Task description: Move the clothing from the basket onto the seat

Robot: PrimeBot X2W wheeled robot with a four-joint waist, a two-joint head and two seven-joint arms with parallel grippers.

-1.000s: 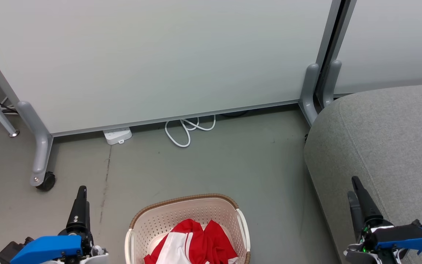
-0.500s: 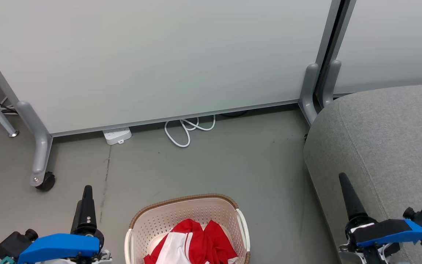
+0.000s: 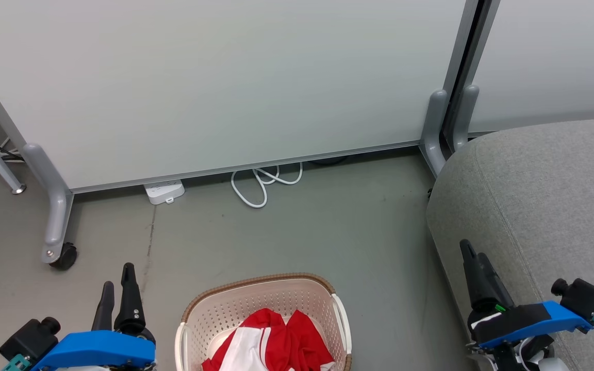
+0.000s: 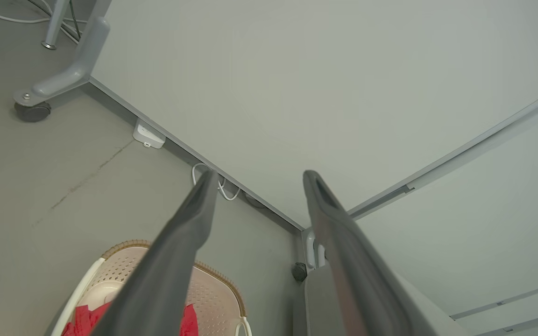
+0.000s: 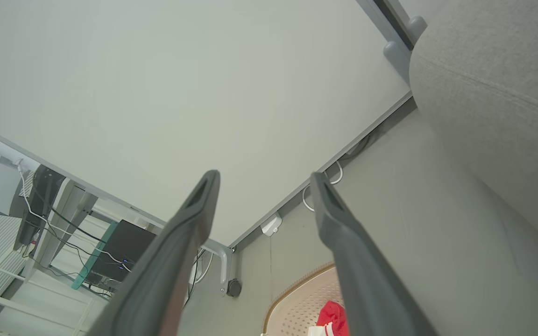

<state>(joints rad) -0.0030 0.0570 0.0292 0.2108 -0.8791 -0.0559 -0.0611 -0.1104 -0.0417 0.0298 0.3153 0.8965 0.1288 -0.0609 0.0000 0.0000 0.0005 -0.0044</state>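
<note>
Upper centre: white coiled cable, white power strip. Bottom centre: crumpled red white-striped clothing inside cream perforated basket; grey fabric seat rightward. Left gripper, right gripper: fingers parted, empty.

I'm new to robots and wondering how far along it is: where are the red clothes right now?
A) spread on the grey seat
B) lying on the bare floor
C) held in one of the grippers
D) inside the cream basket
D: the clothing lies bunched inside the basket, the seat is bare, and the left gripper and right gripper are open and hold nothing.
</note>
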